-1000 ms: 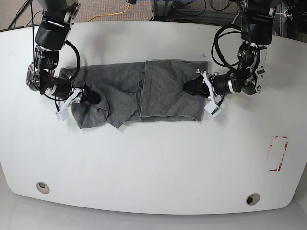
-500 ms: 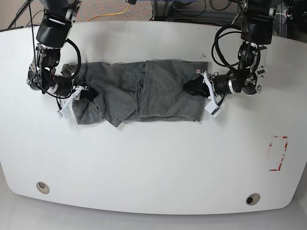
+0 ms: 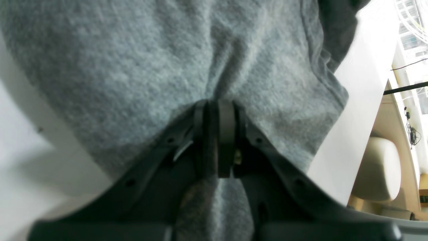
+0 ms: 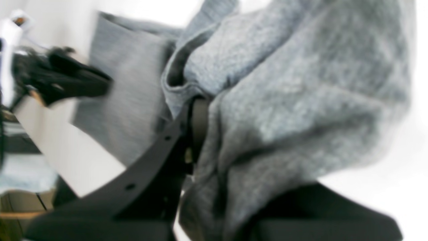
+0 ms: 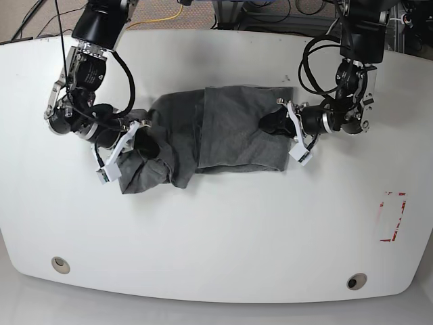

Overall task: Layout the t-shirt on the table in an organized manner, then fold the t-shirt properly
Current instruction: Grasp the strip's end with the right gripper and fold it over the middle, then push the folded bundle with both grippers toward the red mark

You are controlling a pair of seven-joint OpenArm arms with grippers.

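While my left gripper (image 5: 270, 122) pins the flat part, my right gripper (image 5: 150, 145) carries the bunched end of the t-shirt (image 5: 237, 128).

The shirt runs lengthwise between my two grippers on the tabletop (image 5: 223, 237); from my right gripper, the flatter panel lies toward my left one, so I judge the coming fold should go inward along that line. My right fingers have gathered cloth pinched between them, and my left fingertips are closed together on a crease. The cloth is dark heather grey, soft and plain, smooth around my left gripper, rumpled and drooping in thick folds around my right.
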